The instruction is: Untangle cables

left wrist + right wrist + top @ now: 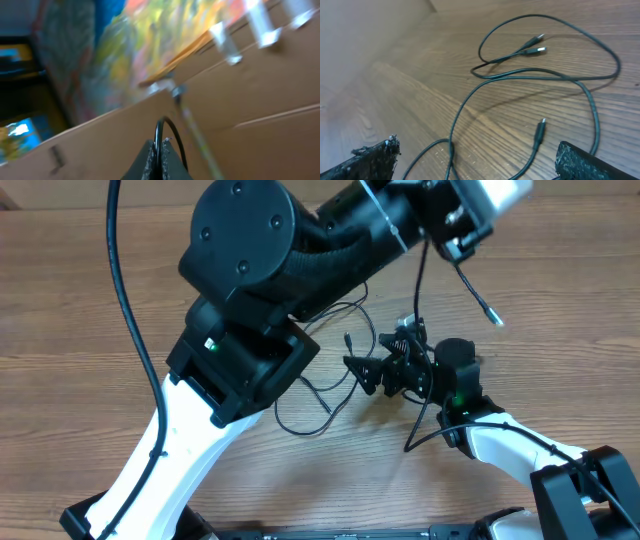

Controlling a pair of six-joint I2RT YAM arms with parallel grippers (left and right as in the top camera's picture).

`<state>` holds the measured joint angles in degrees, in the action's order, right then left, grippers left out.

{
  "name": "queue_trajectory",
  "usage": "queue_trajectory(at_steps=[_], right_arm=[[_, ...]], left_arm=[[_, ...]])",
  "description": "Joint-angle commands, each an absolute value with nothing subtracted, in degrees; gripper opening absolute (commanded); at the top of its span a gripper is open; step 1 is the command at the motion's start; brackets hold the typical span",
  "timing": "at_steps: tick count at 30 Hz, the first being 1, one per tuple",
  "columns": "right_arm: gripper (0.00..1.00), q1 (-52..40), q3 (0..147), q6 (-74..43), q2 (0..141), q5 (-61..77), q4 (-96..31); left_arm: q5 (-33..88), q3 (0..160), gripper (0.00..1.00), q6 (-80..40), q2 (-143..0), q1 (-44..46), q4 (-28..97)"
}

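Clenched tight at the left gripper (pixel 161 162), raised off the table, on a lifted cable (pixel 158 132) looping up black from between the pads. From overhead, hanging down from there to a small plug (pixel 495 318) in the air. Behind, brown cardboard (pixel 260 100) and a bright patchwork of colour, possibly print, too blurred to read. Spread wide and grasping nothing at the right gripper (pixel 477 147), low over the wooden table (pixel 420 85). Just ahead of its fingers (pixel 370 160), the loose cables (pixel 538 134) lying in slack crossing loops, with two plug ends (pixel 540 50) side by side farther out.
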<state>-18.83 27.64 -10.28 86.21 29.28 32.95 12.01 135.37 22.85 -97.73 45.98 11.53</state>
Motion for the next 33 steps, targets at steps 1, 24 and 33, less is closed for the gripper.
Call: queue_trajectory(at_steps=[1,24,33], right_arm=[[1.0,-18.72,27.77,-10.02,86.11,31.46,32.73],[1.0,-18.15,27.77,-10.0,86.11,32.91,46.3],[1.0,-16.25,27.77,-10.0,86.11,32.93,60.4]], left_arm=[[-4.51,136.22,0.04,31.0,-97.84,45.32,12.75],[-28.93,136.22,0.05,26.98,-99.81,38.22,35.66],[-18.76,136.22,0.04,19.33,-101.65,38.22,57.87]])
